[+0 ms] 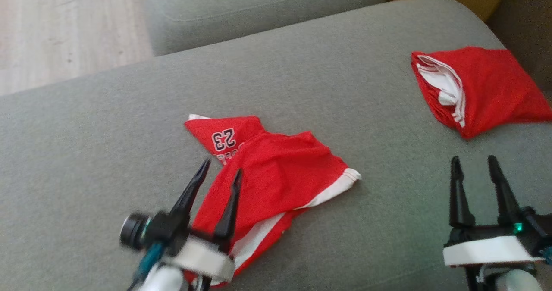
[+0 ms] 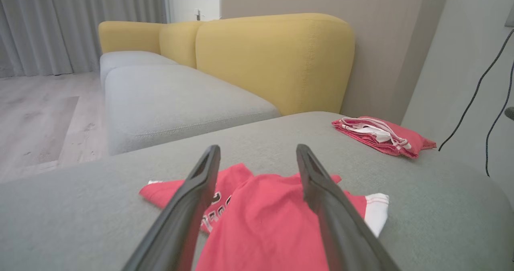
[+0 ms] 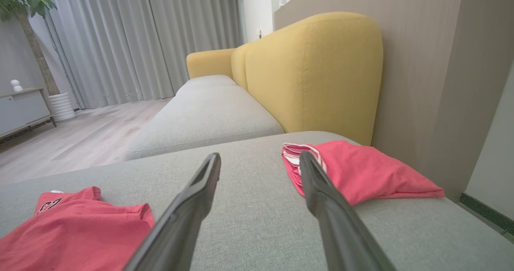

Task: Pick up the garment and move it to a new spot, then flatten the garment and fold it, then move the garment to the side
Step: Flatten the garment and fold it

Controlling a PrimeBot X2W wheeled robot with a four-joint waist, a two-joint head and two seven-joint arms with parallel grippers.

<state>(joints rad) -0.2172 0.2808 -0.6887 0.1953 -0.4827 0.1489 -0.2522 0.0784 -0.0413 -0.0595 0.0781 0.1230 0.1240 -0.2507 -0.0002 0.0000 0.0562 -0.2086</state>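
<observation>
Head view: left claw point(image 1: 222, 167), spread and empty, seemingly hovers over the crumpled garment point(image 1: 280, 174).

The left gripper point(image 1: 222, 167) hides a lower corner of the garment point(image 1: 280, 174), whose fold covers lettering under the 23.

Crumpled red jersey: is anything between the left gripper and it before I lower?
Nothing visible stands in the way. The left gripper, jaws open, is over the near part of the jersey, and the left wrist view shows only its cloth between the fingers. The folded red garment lies apart at the far right of the grey cushion, out of the path.
</observation>
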